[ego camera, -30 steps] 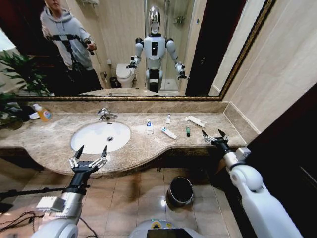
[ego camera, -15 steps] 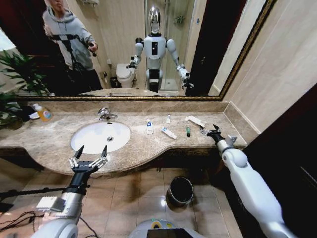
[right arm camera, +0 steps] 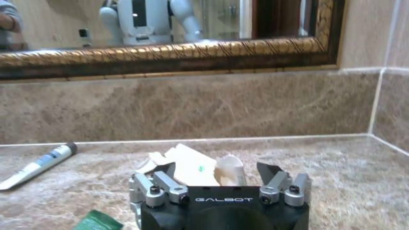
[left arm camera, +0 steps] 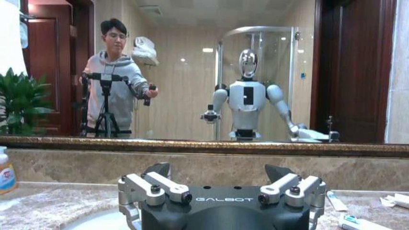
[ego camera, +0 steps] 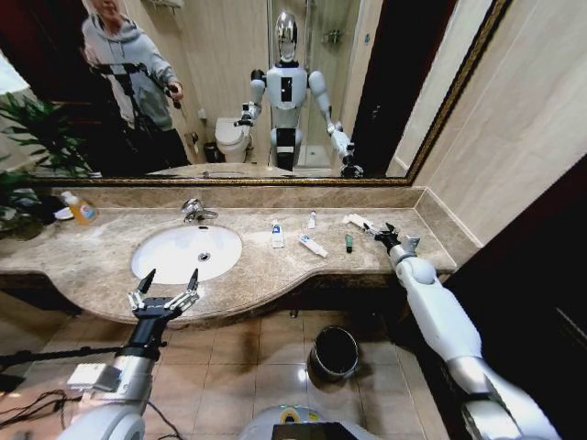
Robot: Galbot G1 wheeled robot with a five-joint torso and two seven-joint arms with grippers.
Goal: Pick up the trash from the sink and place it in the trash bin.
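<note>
Reaching over the far right of the countertop (ego camera: 275, 266), the right gripper (ego camera: 384, 234) hung spread-fingered just short of the long white packet (ego camera: 361, 223), seemingly to grasp it for the trash bin (ego camera: 334, 352) on the floor, while the left gripper (ego camera: 165, 286) waited, fingers apart, near the sink (ego camera: 156, 258).

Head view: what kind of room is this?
Most likely a hotel-style bathroom: a white oval sink with a chrome faucet set in a marble countertop, and a wide framed mirror reflecting a toilet and a shower stall.
</note>
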